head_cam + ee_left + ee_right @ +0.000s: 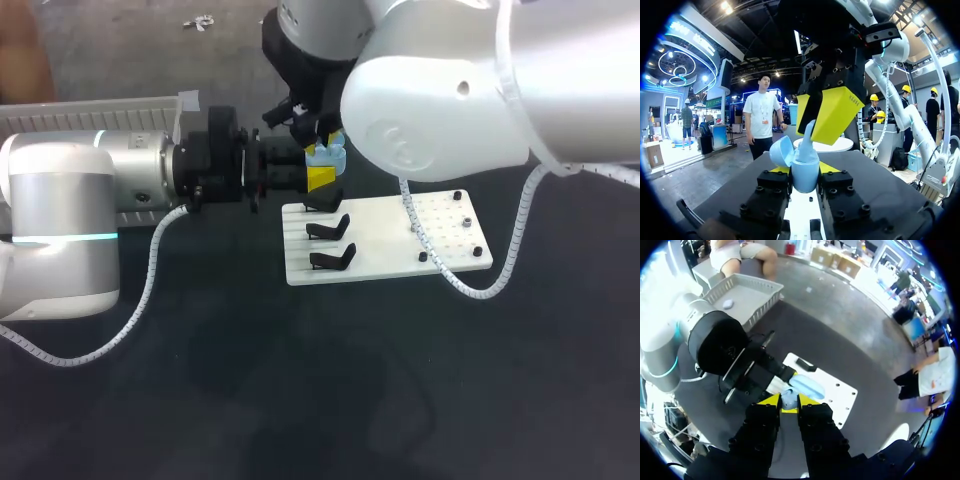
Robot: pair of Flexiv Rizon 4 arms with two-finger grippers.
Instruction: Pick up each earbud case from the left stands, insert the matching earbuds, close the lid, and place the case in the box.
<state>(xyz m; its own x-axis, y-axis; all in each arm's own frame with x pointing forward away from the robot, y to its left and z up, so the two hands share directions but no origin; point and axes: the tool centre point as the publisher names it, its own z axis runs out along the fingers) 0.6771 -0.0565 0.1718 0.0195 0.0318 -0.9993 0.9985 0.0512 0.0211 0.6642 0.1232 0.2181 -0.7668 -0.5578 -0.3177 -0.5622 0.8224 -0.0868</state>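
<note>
The open case (805, 181) is squeezed by the left gripper (804, 169) so the earbud (808, 135) pinched by the right gripper (789, 400) can be put in.

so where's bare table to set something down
Bare: the dark tabletop on the near side of the white board and to its right. Crowded: the board's far left corner, where the left gripper holds the light blue earbud case and the right gripper pinches an earbud over it.
</note>
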